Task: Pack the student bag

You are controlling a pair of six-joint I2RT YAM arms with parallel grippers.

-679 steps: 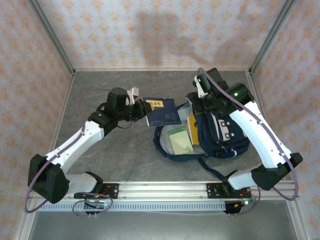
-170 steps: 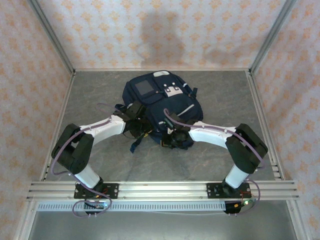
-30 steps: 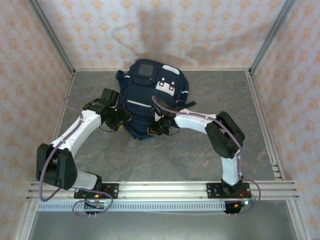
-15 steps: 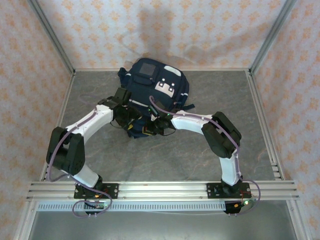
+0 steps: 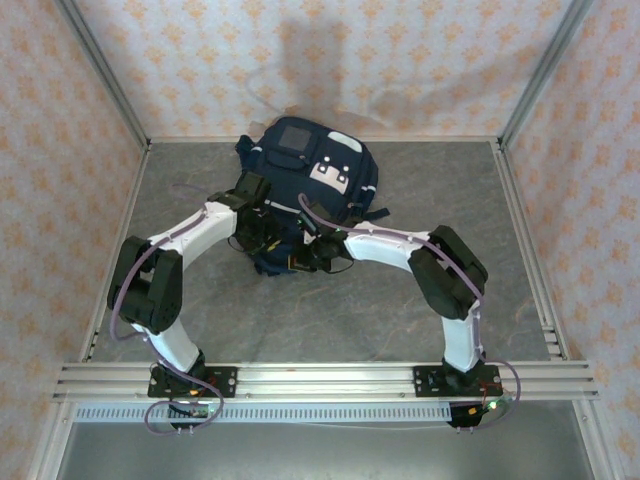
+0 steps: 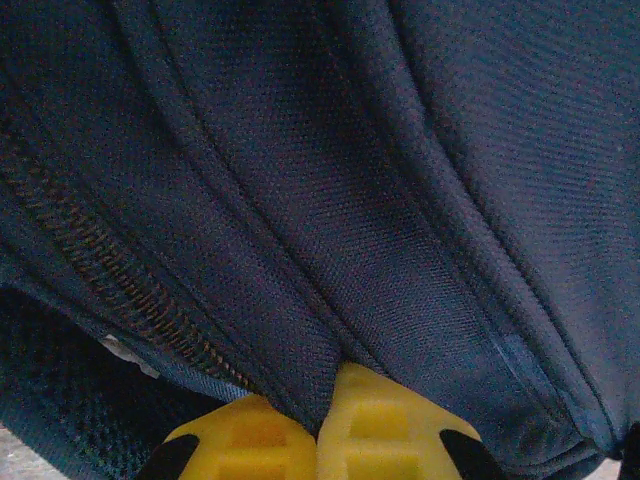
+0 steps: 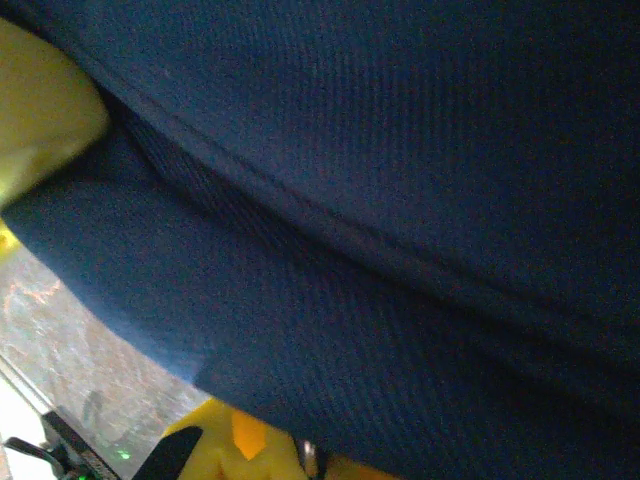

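Navy bag (image 5: 305, 170): stands at the far middle of the grey worktop (image 5: 420, 320), close to the back wall, with its white patch and small grey square panel facing up.
Left hand (image 5: 262, 232): at the bag's near left edge, low down; its yellow fingertips (image 6: 385, 425) are pressed together on a fold of the navy cloth.
Right hand (image 5: 308, 256): at the bag's near bottom edge, just beside the other hand, pinching navy cloth between its yellow fingers (image 7: 40, 110).
Arms: both bend inward and meet at the bag.
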